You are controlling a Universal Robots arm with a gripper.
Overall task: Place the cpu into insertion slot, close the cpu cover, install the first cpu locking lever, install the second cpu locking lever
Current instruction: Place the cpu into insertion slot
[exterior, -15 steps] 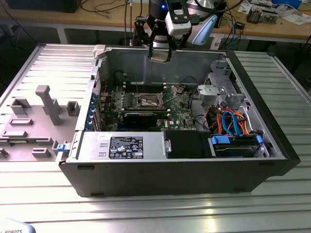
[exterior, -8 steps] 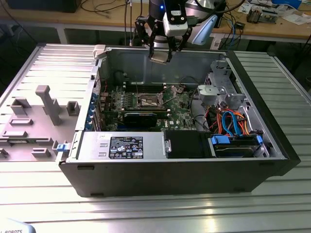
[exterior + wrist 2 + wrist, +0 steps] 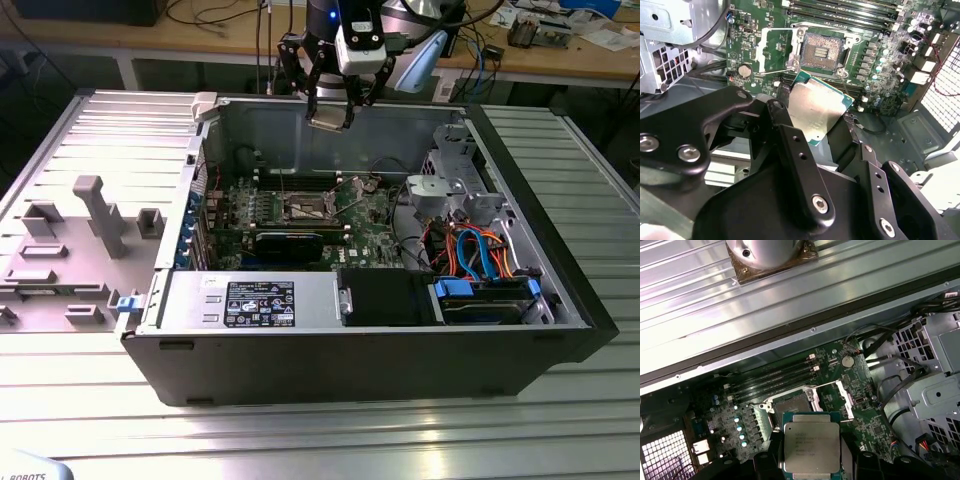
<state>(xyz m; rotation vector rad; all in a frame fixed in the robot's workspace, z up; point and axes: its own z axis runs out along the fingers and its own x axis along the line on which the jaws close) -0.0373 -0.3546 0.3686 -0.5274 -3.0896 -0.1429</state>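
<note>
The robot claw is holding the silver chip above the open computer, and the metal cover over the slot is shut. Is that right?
Not quite. The cpu cover is open, flipped up beside the empty insertion slot; the second wrist view shows it. The gripper does hold the cpu above the open computer.

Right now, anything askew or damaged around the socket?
Nothing stands out. The flat square silver-topped cpu is clamped in the jaws of the black gripper above the open computer case; the dark square insertion slot is empty, its thin silvery cpu cover swung open beside it.
</note>
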